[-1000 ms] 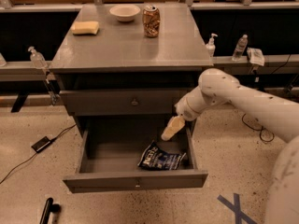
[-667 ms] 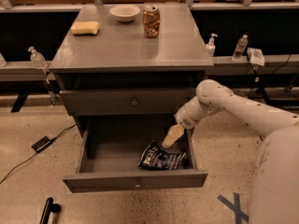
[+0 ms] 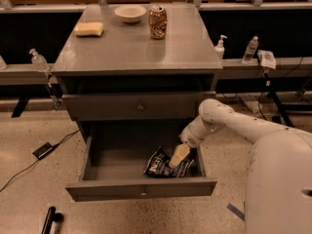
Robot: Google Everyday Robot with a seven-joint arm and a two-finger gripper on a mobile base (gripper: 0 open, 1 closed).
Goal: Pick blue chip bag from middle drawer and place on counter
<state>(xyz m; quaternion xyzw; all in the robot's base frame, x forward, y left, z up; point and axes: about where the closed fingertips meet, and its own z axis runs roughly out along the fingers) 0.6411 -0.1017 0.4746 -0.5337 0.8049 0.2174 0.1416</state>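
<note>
Gripper point(image 3: 179, 155) located lower centre-right of the frame, inside the open middle drawer point(image 3: 141, 188), on or just above the right part of the blue chip bag point(image 3: 158, 165). Whether it is apart, together or clamped on the bag cannot be told, and contact with the foil is not confirmed.

Bag lies flat on the drawer floor, toward the front right, near the front wall. Counter point(image 3: 136, 52) fills the upper centre of the frame and carries 3 items along its back edge: a yellow sponge point(image 3: 89, 29), a bowl point(image 3: 130, 13) and a soda can point(image 3: 157, 22).

Assessment: grasp step in hand, lift and placement outstanding.

Risks noted:
1. Crinkly foil may yield only a thin fold to the grip, so the bag could slip free on the lift.
2. With the drawer walls so near, downward pressure could shove the bag into the corner instead of securing it.
3. The arm point(image 3: 229, 123) works beneath the shut upper drawer point(image 3: 139, 106) and the counter's lip, so a straight rise could strike either.
4. A placement too far back could topple the can.
</note>
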